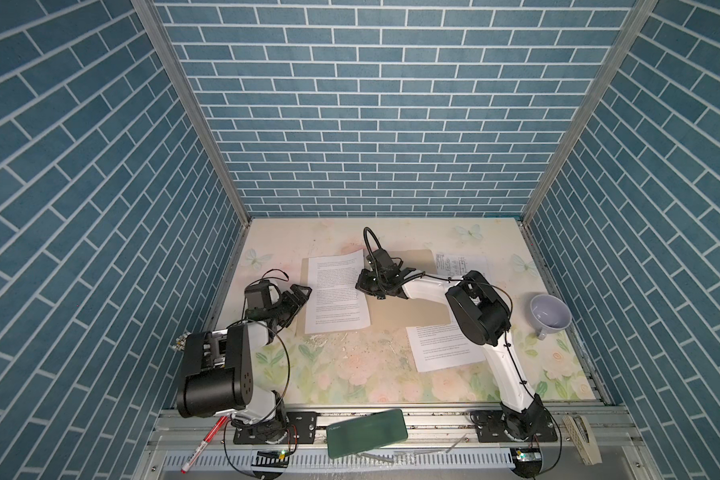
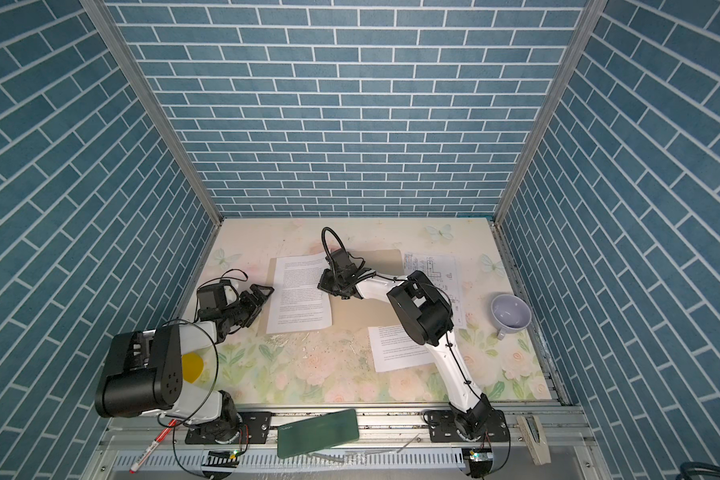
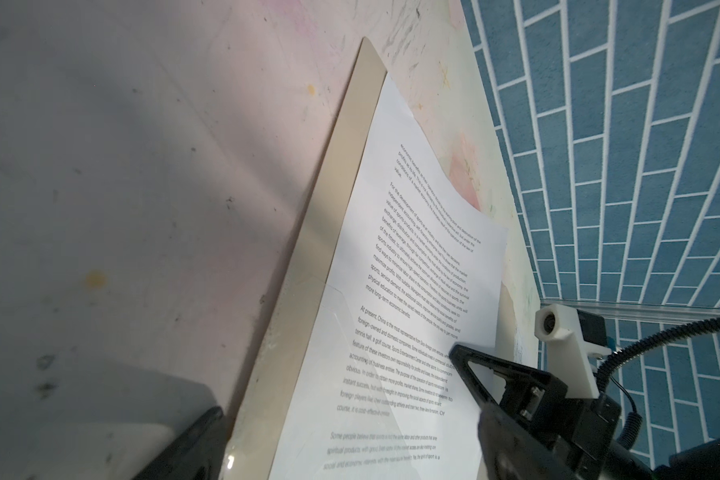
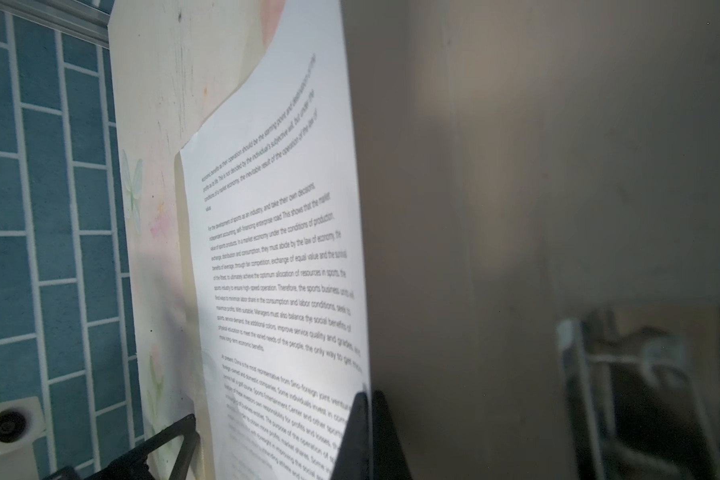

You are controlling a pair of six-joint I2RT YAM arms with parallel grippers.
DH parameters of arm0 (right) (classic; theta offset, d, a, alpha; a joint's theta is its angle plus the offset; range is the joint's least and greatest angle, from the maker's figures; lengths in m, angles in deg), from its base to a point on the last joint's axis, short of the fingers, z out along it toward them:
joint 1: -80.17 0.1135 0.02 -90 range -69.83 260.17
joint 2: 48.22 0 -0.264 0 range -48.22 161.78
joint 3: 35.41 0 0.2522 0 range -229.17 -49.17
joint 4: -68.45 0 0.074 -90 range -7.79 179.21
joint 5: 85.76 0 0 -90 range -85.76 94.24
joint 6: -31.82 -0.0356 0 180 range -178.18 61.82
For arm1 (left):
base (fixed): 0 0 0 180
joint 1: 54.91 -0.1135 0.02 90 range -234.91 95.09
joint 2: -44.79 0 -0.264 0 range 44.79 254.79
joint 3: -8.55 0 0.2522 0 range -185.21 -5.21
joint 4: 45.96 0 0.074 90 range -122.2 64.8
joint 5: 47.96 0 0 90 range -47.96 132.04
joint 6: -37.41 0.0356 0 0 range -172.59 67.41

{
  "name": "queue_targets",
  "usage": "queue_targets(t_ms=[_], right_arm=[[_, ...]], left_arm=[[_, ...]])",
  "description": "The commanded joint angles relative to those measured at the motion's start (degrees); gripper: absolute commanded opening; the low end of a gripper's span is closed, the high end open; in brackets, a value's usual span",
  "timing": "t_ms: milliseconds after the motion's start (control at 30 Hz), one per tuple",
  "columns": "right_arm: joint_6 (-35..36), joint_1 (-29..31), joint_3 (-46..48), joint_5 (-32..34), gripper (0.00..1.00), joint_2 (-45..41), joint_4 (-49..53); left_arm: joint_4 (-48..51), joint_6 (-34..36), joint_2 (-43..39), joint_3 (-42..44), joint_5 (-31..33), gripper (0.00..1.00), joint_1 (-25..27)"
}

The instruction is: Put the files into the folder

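Dark green flat rectangular case (image 1: 366,432) lies on the front rail at 6 o'clock, off the floral-print tabletop (image 1: 350,374). Tan cardboard folder (image 1: 412,309) lies open and flat near table centre, slightly toward 12. White sheet of dense black text (image 1: 335,295) lies on its 9 o'clock flap, with the far edge wavy and sticking past the flap. Right gripper (image 4: 370,411): jaws together, tips at that sheet's 3 o'clock edge by the fold; can't tell if paper is nipped. Left gripper (image 1: 302,297): jaws wide apart at the folder's 9 o'clock edge, holding nothing. Second white text sheet (image 1: 441,349) is on the table at 4 o'clock, just beside the folder's near edge, partly under the right arm. White line-diagram sheet (image 1: 460,266) lies at 2 o'clock, beside the folder. Pale lilac ceramic mug (image 1: 549,316) is at 3 o'clock, well apart.
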Motion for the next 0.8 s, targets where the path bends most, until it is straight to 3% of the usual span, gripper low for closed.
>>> queue_targets(t_ms=[0,500,767], right_arm=[[-3.04,0.54,1.29,1.16,0.0,-1.37,-0.92],[-4.15,0.91,1.62,1.95,0.0,-1.5,0.93],[-1.99,0.68,3.73,2.01,0.21,-4.45,2.11]], left_arm=[[9.08,-1.15,2.15,2.96,-0.08,0.96,0.35],[8.48,-1.17,2.33,3.65,-0.08,0.96,0.35],[8.98,-1.07,2.33,3.17,-0.08,0.96,0.35]])
